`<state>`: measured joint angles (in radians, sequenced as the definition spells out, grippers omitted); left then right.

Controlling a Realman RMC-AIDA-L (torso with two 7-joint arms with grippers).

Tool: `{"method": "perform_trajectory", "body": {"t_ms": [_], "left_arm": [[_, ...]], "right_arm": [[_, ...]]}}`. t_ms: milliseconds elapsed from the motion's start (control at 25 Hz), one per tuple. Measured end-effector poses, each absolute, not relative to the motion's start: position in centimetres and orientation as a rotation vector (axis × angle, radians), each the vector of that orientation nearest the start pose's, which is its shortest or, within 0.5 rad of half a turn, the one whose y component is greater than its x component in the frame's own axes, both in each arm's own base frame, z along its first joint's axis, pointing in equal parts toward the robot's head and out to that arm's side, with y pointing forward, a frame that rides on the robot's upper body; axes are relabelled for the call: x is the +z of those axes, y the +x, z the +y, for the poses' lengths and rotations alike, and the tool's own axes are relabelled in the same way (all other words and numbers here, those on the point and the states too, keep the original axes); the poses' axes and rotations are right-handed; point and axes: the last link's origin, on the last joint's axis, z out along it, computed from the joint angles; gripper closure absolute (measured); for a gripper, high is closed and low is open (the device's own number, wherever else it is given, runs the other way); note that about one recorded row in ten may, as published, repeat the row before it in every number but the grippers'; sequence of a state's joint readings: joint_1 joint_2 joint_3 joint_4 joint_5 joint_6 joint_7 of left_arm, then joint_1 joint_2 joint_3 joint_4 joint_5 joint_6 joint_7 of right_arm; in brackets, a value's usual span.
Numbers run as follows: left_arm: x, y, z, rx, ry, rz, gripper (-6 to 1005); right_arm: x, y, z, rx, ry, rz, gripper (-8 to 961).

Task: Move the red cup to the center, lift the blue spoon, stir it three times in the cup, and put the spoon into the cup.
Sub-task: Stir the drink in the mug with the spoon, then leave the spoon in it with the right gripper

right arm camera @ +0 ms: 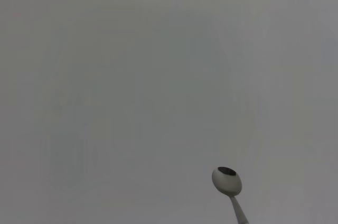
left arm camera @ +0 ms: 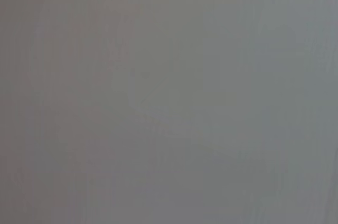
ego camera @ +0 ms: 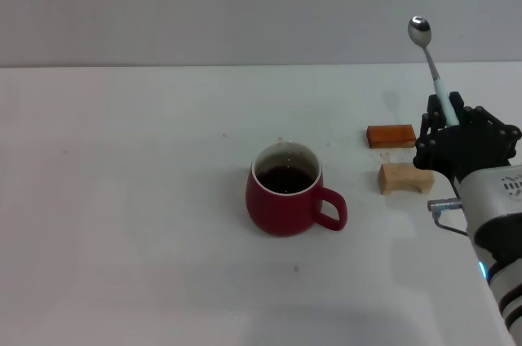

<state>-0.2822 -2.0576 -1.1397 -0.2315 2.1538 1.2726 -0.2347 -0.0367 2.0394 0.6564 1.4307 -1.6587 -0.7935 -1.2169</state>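
While clamped on the blue spoon [ego camera: 430,63] by its handle, bowl pointing skyward, right gripper [ego camera: 453,127] hangs right of the red cup [ego camera: 285,188] mid-table. Could clip the rim or splash the dark liquid tipping down. Left gripper unseen.

The right gripper [ego camera: 449,121] is black and knuckled, on a silver-white wrist with a small metal hook, black bands and a blue light.
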Motion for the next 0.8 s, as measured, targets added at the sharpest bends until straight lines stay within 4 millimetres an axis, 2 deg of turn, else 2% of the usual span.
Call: {"method": "perform_trajectory", "body": {"t_ms": [400,800], "left_arm": [[5.8,-38.7,28.6,-0.79,-1.047,-0.686,140],[5.9,-38.7,28.7,-0.789,-1.048,-0.683,140]], "right_arm": [[-4.7,19.0,25.8,0.595,-1.577,0.518,795],[-3.5,19.5,24.6,0.811,-1.552,0.501,794]]}}
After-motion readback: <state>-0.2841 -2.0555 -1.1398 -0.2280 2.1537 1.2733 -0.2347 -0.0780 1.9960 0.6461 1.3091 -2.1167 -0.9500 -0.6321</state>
